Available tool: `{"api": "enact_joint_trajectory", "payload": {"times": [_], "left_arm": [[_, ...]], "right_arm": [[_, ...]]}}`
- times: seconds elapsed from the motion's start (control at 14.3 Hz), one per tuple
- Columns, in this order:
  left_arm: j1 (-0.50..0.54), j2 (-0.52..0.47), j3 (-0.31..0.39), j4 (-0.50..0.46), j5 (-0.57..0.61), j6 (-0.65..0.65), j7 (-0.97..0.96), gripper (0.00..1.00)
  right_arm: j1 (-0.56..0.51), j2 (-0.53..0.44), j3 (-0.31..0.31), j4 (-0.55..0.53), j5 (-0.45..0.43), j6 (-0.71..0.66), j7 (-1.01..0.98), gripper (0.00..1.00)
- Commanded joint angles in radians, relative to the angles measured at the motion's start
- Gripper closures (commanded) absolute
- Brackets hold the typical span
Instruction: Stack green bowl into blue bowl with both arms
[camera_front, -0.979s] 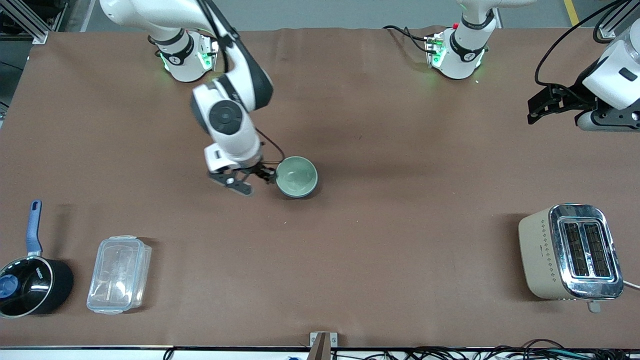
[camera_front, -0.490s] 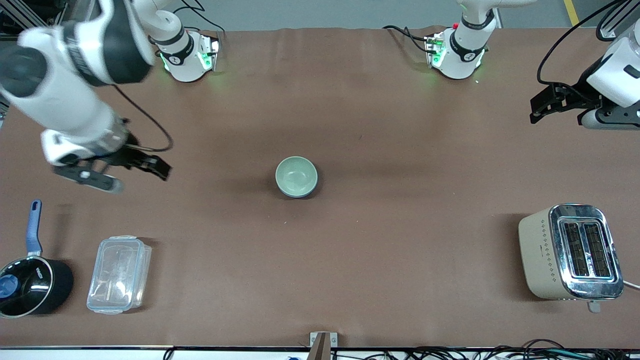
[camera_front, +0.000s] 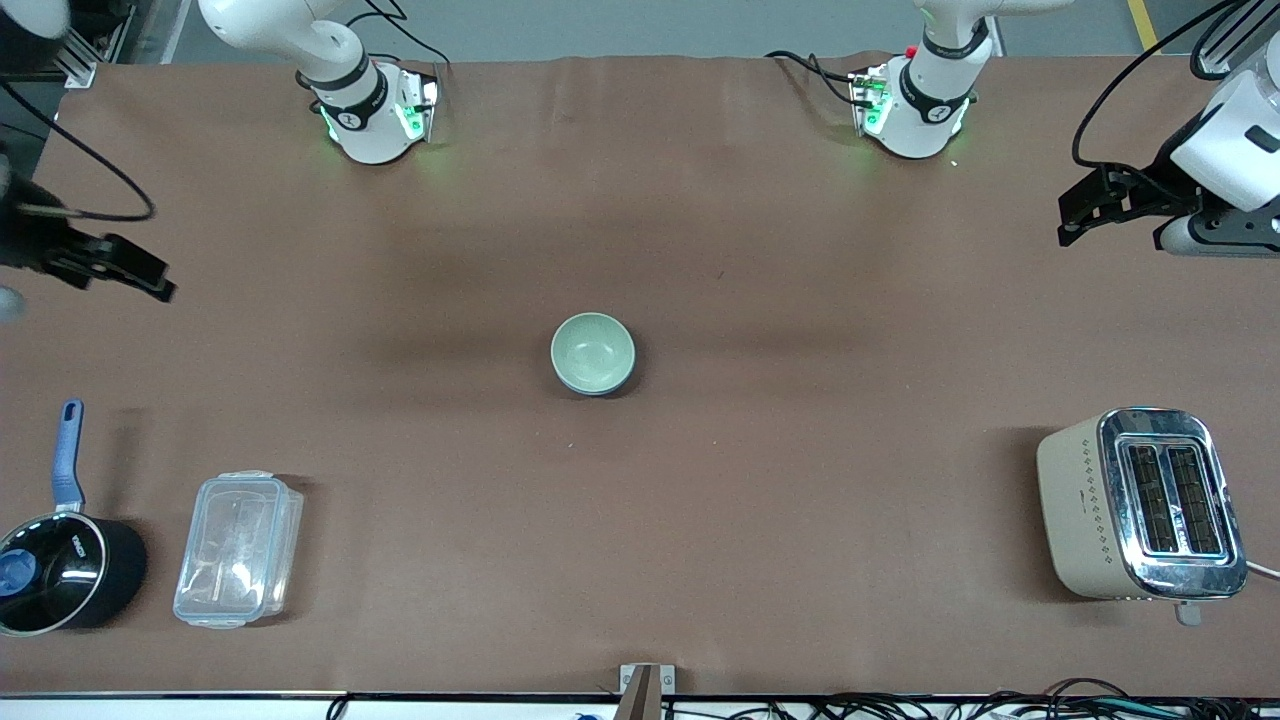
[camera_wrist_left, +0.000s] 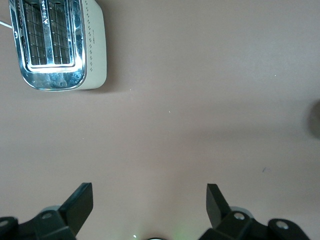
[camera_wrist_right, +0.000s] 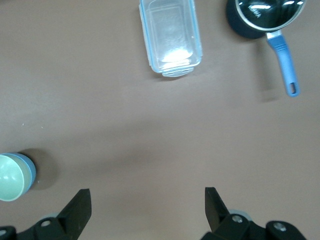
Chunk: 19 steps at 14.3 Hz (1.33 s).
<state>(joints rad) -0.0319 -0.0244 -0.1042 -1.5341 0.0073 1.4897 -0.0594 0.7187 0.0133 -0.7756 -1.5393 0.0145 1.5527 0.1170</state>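
The pale green bowl (camera_front: 592, 351) sits nested in the blue bowl (camera_front: 612, 387) at the middle of the table; only a thin blue edge shows under it. In the right wrist view the green bowl (camera_wrist_right: 9, 177) and the blue bowl's wall (camera_wrist_right: 30, 169) show at the frame's edge. My right gripper (camera_front: 75, 285) is open and empty, raised over the right arm's end of the table, well away from the bowls; its jaws frame bare table in its wrist view (camera_wrist_right: 145, 205). My left gripper (camera_front: 1140, 225) is open and empty, waiting above the left arm's end (camera_wrist_left: 150, 202).
A cream and chrome toaster (camera_front: 1140, 505) stands at the left arm's end, near the front camera, also in the left wrist view (camera_wrist_left: 57, 45). A clear plastic container (camera_front: 238, 548) (camera_wrist_right: 170, 37) and a black saucepan with blue handle (camera_front: 60, 560) (camera_wrist_right: 265, 17) lie at the right arm's end.
My right gripper has left the bowls' side and swung up and away to the right arm's end of the table. The bowls stay put. The left arm has barely moved.
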Motion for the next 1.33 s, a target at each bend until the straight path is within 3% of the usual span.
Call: {"api": "enact_joint_trajectory", "payload": {"times": [0.0, 0.49, 0.56, 1.26], "left_arm": [[-0.006, 0.009, 0.0, 0.019, -0.004, -0.003, 0.001, 0.0], [0.0, 0.011, -0.002, 0.022, -0.001, -0.003, 0.004, 0.0], [0.0, 0.011, -0.003, 0.022, -0.003, -0.003, 0.004, 0.0], [0.006, 0.011, -0.002, 0.035, -0.01, -0.006, 0.004, 0.0]], "right_arm": [[-0.169, 0.011, 0.095, 0.079, 0.002, -0.054, -0.069, 0.0], [-0.762, 0.011, 0.652, 0.116, 0.01, -0.062, -0.074, 0.0], [-0.798, 0.011, 0.691, 0.116, 0.01, -0.06, -0.073, 0.0], [-0.771, 0.011, 0.688, 0.113, -0.004, -0.085, -0.077, 0.0]]}}
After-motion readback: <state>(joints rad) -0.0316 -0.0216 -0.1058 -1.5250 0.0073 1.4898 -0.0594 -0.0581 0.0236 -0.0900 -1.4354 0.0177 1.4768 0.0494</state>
